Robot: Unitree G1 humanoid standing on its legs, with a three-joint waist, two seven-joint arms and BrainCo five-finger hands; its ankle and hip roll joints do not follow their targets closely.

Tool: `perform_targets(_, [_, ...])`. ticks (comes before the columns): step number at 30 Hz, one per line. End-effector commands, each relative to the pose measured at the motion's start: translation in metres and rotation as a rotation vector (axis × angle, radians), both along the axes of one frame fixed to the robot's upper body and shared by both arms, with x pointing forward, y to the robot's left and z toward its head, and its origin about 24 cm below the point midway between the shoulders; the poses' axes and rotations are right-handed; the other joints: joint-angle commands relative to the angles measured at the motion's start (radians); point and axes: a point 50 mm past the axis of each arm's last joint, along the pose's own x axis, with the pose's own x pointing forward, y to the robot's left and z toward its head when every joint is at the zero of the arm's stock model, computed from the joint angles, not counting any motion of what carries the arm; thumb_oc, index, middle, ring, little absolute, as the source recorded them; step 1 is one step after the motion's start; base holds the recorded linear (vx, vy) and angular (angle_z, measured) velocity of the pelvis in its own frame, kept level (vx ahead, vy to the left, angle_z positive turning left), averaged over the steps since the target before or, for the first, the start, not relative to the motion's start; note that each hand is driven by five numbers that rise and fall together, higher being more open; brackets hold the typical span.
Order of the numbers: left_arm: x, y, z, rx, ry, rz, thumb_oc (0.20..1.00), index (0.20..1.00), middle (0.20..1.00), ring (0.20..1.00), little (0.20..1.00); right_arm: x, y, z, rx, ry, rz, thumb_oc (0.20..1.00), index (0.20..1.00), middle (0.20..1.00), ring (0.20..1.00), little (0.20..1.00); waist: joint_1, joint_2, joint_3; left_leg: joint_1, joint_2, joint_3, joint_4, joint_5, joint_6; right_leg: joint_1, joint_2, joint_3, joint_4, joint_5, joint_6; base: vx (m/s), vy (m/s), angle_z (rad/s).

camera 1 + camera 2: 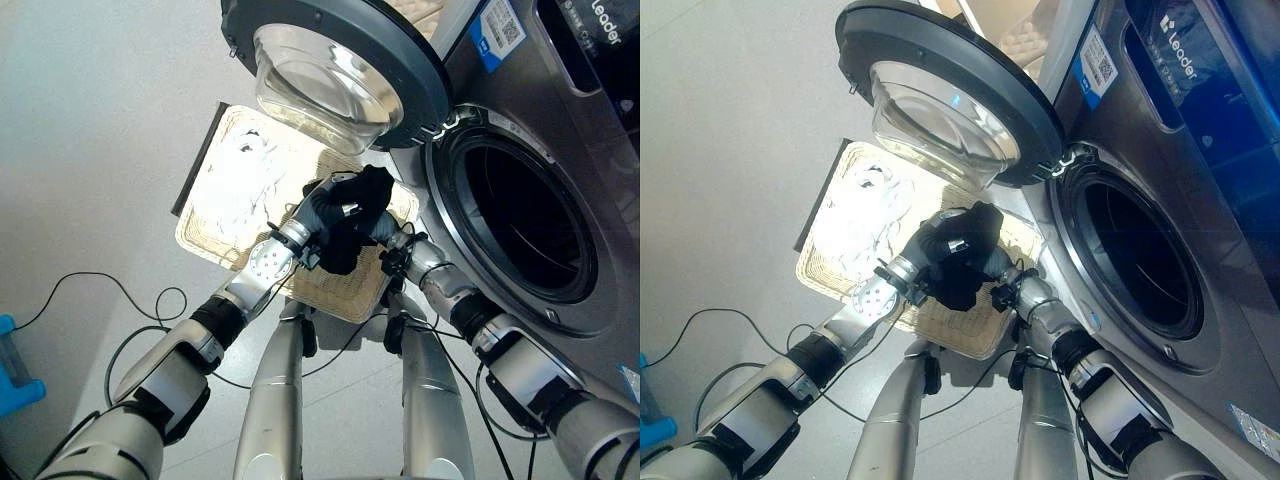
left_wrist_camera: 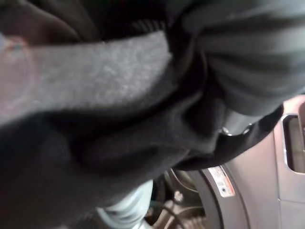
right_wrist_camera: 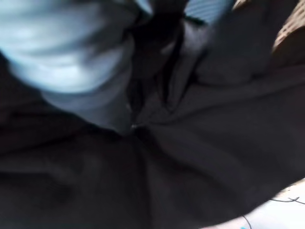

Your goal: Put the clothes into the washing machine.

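Both robot hands, left [image 1: 325, 207] and right [image 1: 385, 232], clutch a dark knit garment [image 1: 355, 230] over a woven basket [image 1: 345, 290]

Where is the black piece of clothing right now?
The black cloth garment is bunched between the left hand and right hand, above the woven basket, left of the washing machine's open drum.

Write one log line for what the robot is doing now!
black garment held above basket | left hand, right hand in it | washer door open
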Motion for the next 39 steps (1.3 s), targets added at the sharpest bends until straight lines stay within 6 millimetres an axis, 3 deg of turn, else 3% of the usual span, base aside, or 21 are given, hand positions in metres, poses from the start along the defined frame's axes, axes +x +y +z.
perform_targets(1, [-0.026,-0.036,0.042,-0.188,-0.183,-0.208,0.2,0.2,0.2,0.2,0.2,0.001,0.027,0.029,0.088,-0.09,0.083,0.2,0.2,0.2,0.2,0.2,0.018,0.04,-0.024,0.014,-0.031,-0.012,-0.063,0.019,-0.07,0.018,0.014,-0.026,0.081,-0.084,0.101,0.0,0.0,0.0])
perform_targets(12, [-0.021,-0.042,0.044,-0.149,-0.172,-0.195,0.216,0.216,0.216,0.216,0.216,0.011,0.025,0.037,0.25,-0.032,0.042,0.2,0.2,0.2,0.2,0.2,0.025,0.052,-0.024,0.021,-0.038,-0.014,-0.056,0.018,-0.068,0.025,0.012,-0.03,0.088,-0.082,0.099,0.0,0.0,0.0])
perform_targets(13, [-0.021,-0.042,0.042,-0.143,-0.165,-0.192,0.354,0.354,0.354,0.354,0.354,0.011,0.024,0.036,0.257,-0.028,0.041,0.2,0.2,0.2,0.2,0.2,0.024,0.052,-0.024,0.025,-0.038,-0.013,-0.055,0.014,-0.068,0.028,0.011,-0.029,0.09,-0.085,0.099,0.0,0.0,0.0])
perform_targets(14, [-0.019,-0.042,0.04,-0.118,-0.153,-0.18,1.0,1.0,1.0,1.0,1.0,0.011,0.022,0.035,0.283,-0.021,0.035,0.2,0.2,0.2,0.2,0.2,0.023,0.052,-0.024,0.024,-0.037,-0.012,-0.054,0.015,-0.069,0.027,0.011,-0.029,0.09,-0.085,0.099,0.0,0.0,0.0])
perform_targets(26, [-0.005,-0.03,0.012,0.099,-0.1,-0.042,1.0,1.0,1.0,1.0,1.0,0.008,-0.002,0.022,0.442,0.01,-0.004,0.2,0.2,0.2,0.2,0.2,-0.003,0.055,-0.024,0.036,-0.026,0.011,-0.07,0.019,-0.073,0.031,0.025,-0.016,0.078,-0.085,0.104,0.0,0.017,-0.05])
perform_targets(39, [0.001,-0.023,0.006,0.256,-0.204,0.057,1.0,1.0,1.0,1.0,1.0,0.007,-0.016,0.016,0.626,0.039,-0.013,0.2,0.2,0.2,0.2,0.2,-0.02,0.058,-0.024,0.037,-0.014,0.032,-0.088,0.03,-0.08,0.028,0.034,-0.007,0.058,-0.076,0.108,-0.01,0.015,-0.06])
